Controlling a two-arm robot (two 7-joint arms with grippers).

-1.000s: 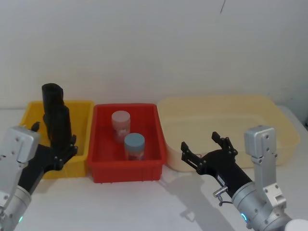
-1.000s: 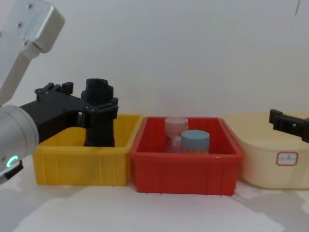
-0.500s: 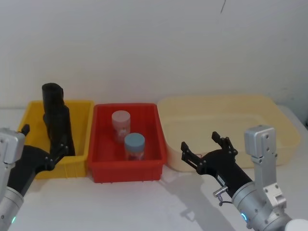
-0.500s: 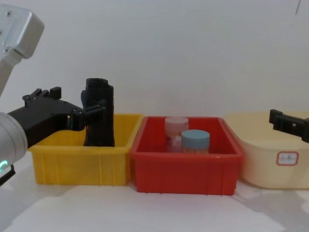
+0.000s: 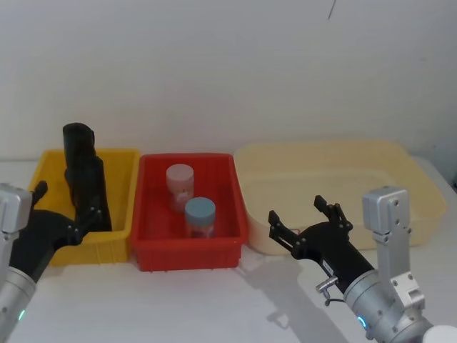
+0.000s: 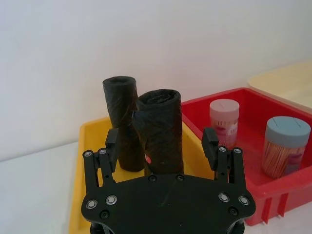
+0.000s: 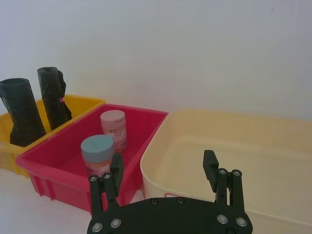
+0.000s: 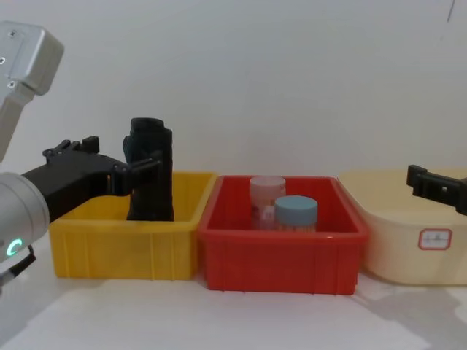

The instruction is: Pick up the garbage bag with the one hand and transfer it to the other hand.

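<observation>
In the head view we see the garbage bag (image 5: 93,191) standing upright inside the yellow bin (image 5: 118,244). The left gripper (image 5: 66,201) hangs over the bin's near left corner with its fingers spread, one fingertip overlapping the bag's lower part. The right gripper (image 5: 298,211) hovers well to the right of the yellow bin, its fingers apart on nothing. In the left wrist view the bag (image 6: 158,134) rises in line with the gap between the spread fingers (image 6: 210,146), with space on either side. We cannot tell whether the tips reach around it. A slimmer roll (image 6: 119,112) stands just beside it, deeper in the yellow bin (image 6: 77,185). In the right wrist view the right gripper (image 7: 164,165) is parted, far from the yellow bin (image 7: 80,102) holding both rolls. In the chest view the bag (image 8: 153,193) tops the yellow bin's (image 8: 124,251) wall, and the left gripper (image 8: 122,154) sits above the rim.
</observation>
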